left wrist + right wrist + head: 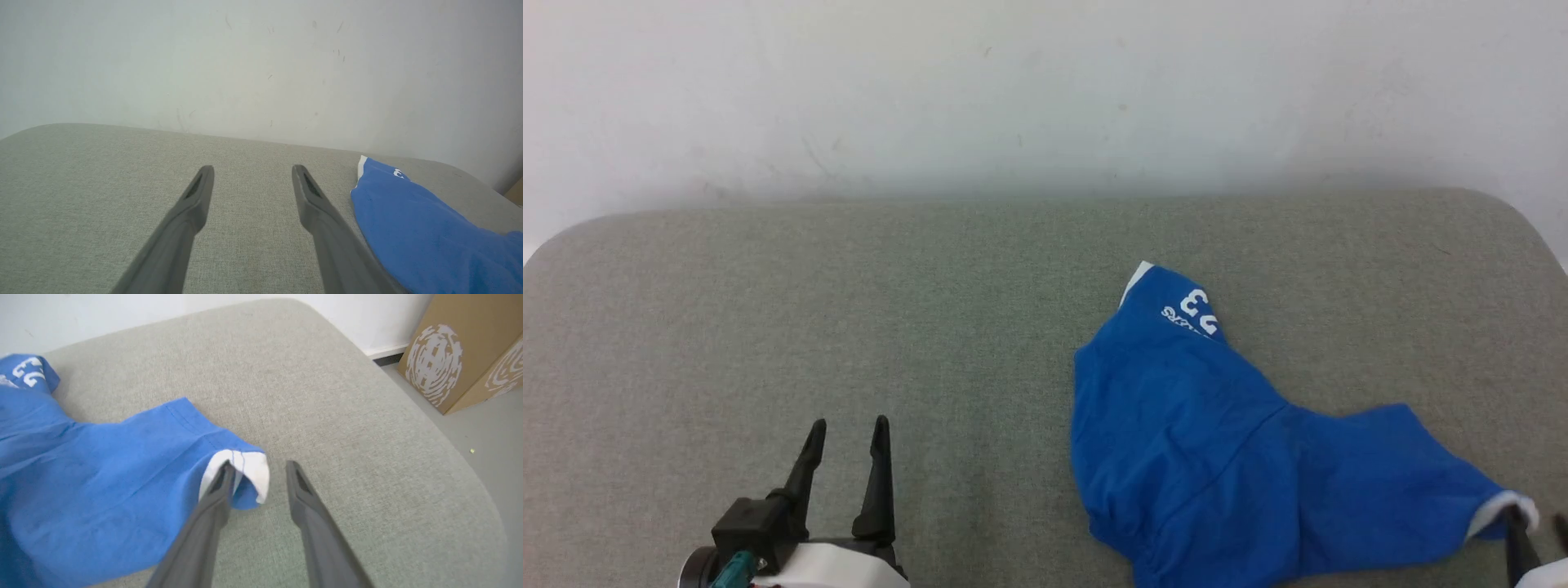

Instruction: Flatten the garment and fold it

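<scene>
Royal-blue garment (1192,441), rumpled on the right half of the grey fabric counter (849,286). One leg points toward the wall with its "23" showing; the other trails to the near right. Right gripper (259,467) stands at that leg's white hem band (255,475), jaws spread, one finger against the cloth and nothing pinched, having just let the hem go. Left gripper (849,423) waits well apart over bare counter, jaws spread wide.

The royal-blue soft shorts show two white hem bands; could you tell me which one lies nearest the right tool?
The turned-up white hem band beside the right tool; the other band, next to the white "23", lies far off.
</scene>
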